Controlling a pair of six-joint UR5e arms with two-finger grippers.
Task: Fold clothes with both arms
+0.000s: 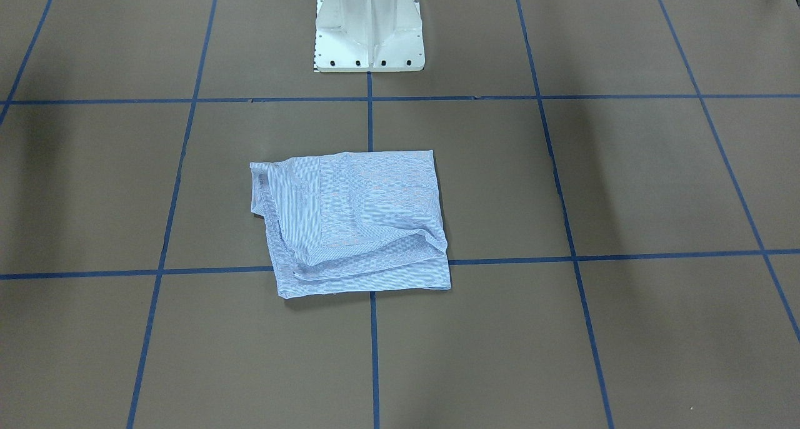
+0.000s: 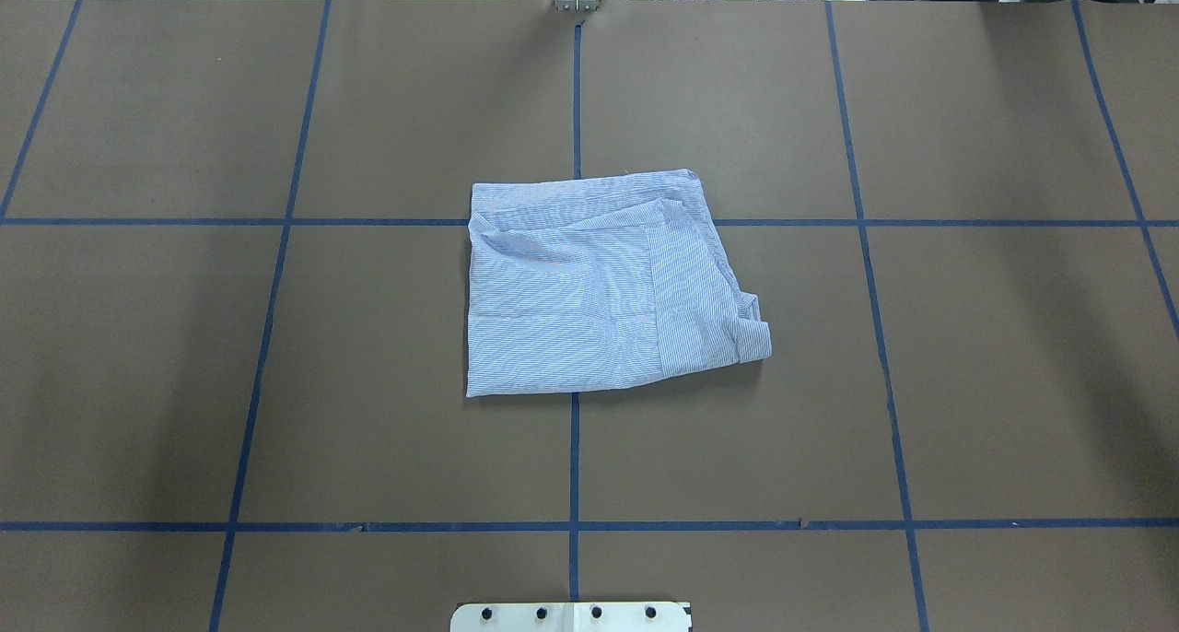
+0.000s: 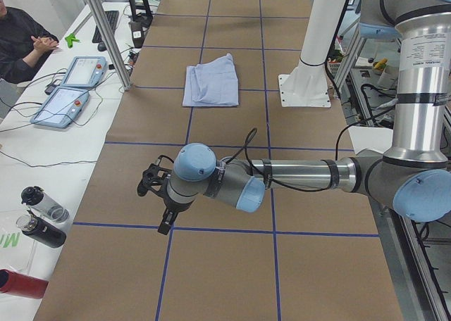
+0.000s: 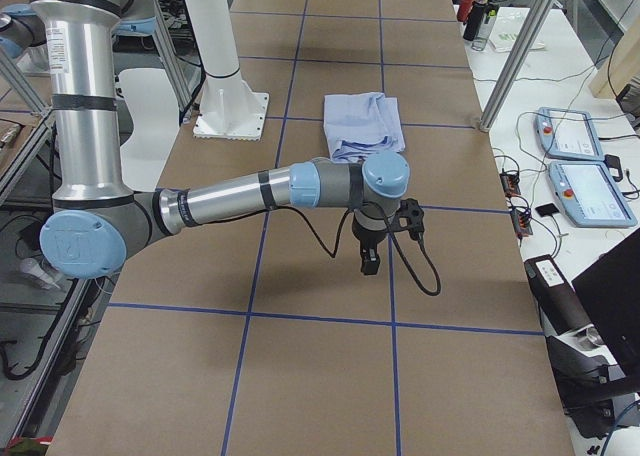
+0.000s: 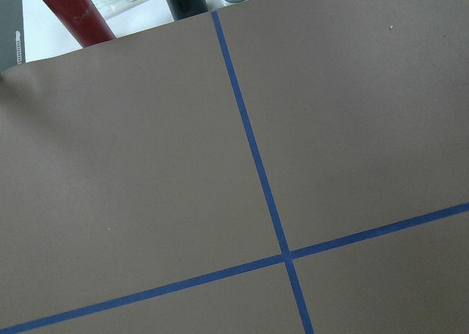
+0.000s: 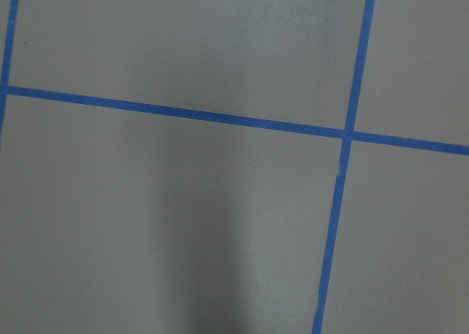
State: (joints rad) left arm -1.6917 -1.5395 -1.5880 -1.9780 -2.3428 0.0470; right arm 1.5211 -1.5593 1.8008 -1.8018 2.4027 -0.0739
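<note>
Two sides: left gripper and right gripper hung at opposite ends of the table.
Jaws: could not tell.
Shirt: folded mid-table, between them, the right slightly nearer.

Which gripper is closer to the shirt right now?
Right, slightly, it seems. The right gripper hangs off the shirt's right side, level with it; the left gripper hangs farther out, off its left side.

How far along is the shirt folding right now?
Done: the striped shirt lies folded into a compact, roughly square bundle on the table. In hand: nothing; the left gripper and right gripper hang over bare table, well away from it. Left: probably little, perhaps smoothing the rumpled edge farthest from the robot.
</note>
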